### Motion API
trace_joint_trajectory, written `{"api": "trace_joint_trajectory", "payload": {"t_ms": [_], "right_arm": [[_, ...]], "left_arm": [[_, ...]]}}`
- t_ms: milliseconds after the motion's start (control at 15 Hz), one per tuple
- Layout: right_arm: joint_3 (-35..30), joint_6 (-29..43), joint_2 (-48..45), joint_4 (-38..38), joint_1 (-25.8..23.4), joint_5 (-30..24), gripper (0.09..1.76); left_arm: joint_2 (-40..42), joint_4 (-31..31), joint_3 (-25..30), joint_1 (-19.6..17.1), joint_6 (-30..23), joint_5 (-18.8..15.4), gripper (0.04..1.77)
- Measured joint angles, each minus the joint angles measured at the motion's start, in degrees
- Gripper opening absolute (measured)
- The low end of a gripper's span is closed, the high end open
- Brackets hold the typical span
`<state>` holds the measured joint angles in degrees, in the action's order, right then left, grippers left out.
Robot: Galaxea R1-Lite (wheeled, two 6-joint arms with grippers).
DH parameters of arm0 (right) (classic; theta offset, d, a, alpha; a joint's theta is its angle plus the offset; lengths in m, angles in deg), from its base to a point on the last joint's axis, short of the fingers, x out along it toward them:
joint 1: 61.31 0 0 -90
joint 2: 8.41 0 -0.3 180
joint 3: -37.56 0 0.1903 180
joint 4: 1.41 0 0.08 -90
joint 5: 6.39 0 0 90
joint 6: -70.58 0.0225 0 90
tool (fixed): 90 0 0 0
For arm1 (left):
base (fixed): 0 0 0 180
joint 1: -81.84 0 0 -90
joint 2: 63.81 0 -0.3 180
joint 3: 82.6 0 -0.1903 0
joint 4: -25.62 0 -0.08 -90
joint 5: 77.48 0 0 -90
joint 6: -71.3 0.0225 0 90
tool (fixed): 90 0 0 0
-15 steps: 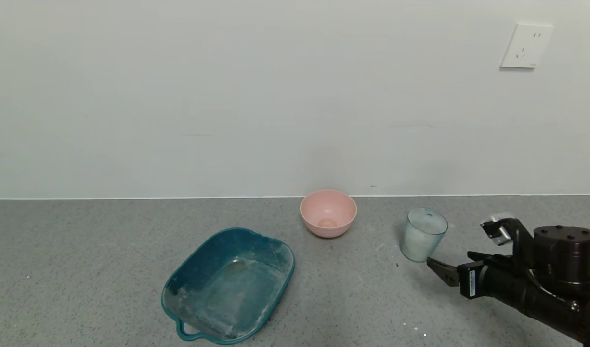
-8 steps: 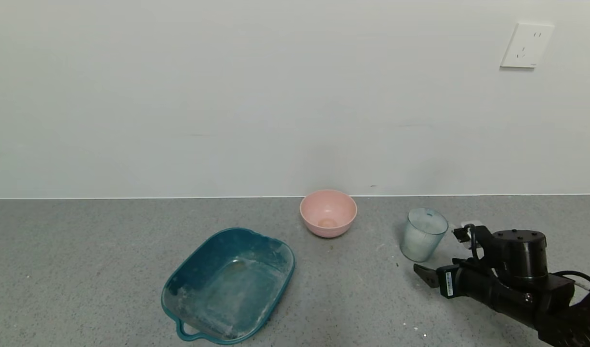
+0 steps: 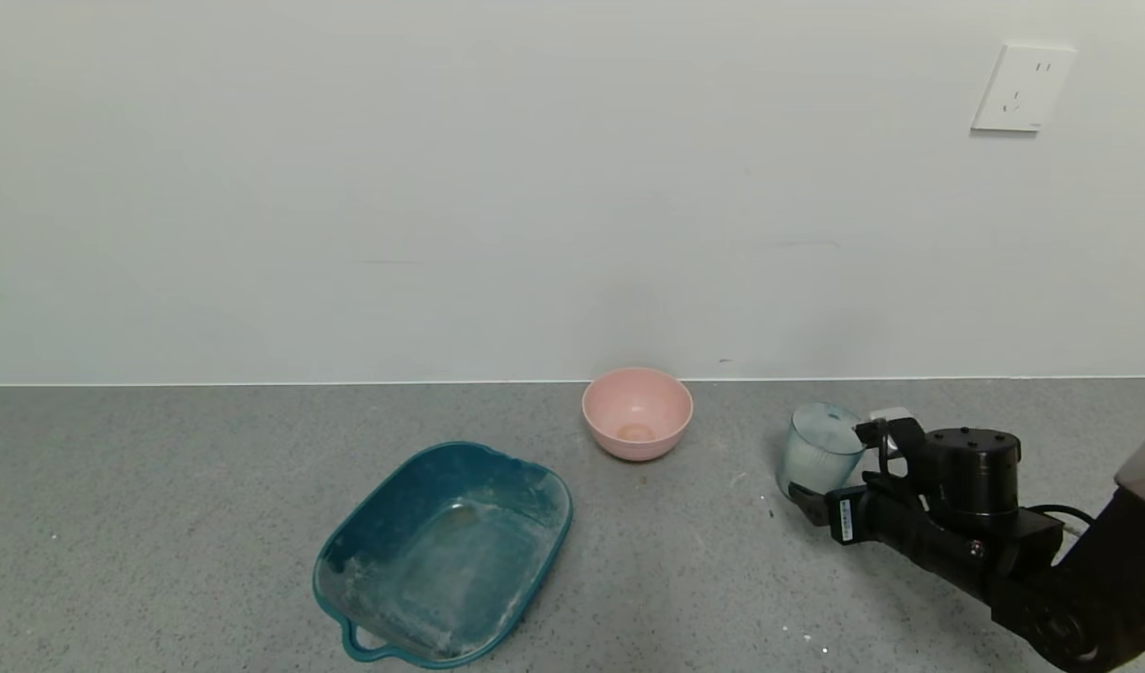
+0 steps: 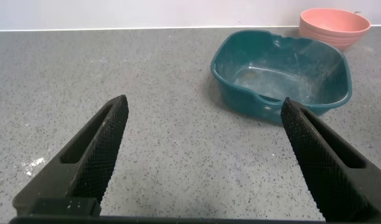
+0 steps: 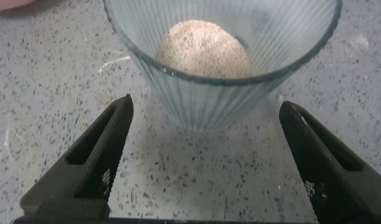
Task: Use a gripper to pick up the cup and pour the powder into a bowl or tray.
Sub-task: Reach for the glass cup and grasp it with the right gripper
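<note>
One cup (image 3: 820,453) between spread right gripper (image 3: 838,467) jaws; one tray (image 3: 446,551)

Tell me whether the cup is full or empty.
Neither: the cup holds a small heap of powder at its bottom, standing upright on the counter.

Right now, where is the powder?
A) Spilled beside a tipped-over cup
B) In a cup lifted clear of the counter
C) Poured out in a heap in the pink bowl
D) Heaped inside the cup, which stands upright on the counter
D. The right wrist view shows the powder heaped in the upright cup, between the open fingers of the right gripper, with the cup resting on the counter.
</note>
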<state>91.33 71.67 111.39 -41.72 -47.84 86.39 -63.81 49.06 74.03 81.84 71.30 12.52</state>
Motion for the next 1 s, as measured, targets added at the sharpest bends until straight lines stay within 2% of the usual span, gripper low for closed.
{"api": "trace_joint_trajectory", "payload": {"t_ms": [733, 1000], "right_arm": [[3.05, -1.02, 6.58, -7.57, -0.22, 0.30, 1.71], [5.51, -1.65, 7.59, -7.55, -0.39, 0.38, 1.71]], "left_arm": [[0.00, -0.07, 0.00, 0.00, 0.00, 0.11, 1.76], [0.00, -0.07, 0.00, 0.00, 0.00, 0.07, 1.76]]}}
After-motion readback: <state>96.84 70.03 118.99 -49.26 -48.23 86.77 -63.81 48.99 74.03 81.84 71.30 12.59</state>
